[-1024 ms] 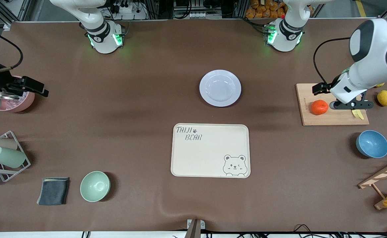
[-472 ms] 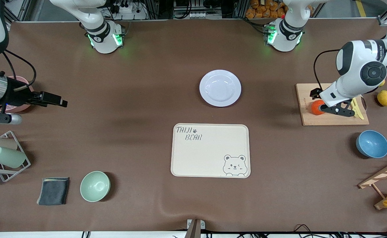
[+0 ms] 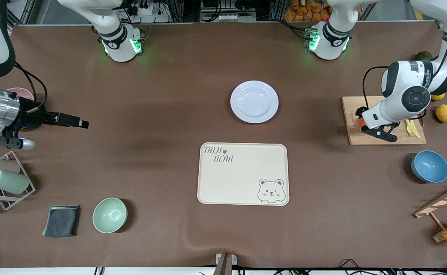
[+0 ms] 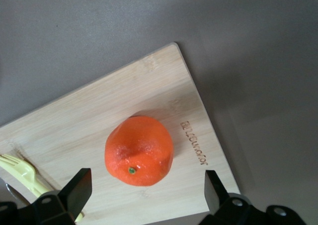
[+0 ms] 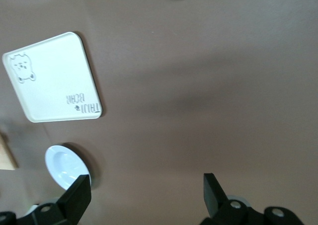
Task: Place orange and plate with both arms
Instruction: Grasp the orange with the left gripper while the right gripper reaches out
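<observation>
On the brown table [image 3: 151, 160], the bear-print tray [image 3: 242, 173] lies near the middle; the plate [image 3: 254, 101], round with no long axis, sits flat just farther back. The orange [image 4: 139, 150] rests stem-dimple up on the cutting board [image 3: 384, 137] toward the left arm's end; the left gripper [image 4: 144, 195] hangs over it, jaws wide and holding nothing; the right gripper [image 5: 146, 197], equally spread and empty, is over bare table at the right arm's end.

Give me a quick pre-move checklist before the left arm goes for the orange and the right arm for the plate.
1. Left hand open: ok.
2. Left hand lined up over the orange on the cutting board: ok.
3. Yellow fork apart from the orange: ok.
4. Right hand open: ok.
5. Right hand near the plate: not ok, it hangs toward the right arm's end of the table.
6. Bear tray bare to receive things: ok.
</observation>
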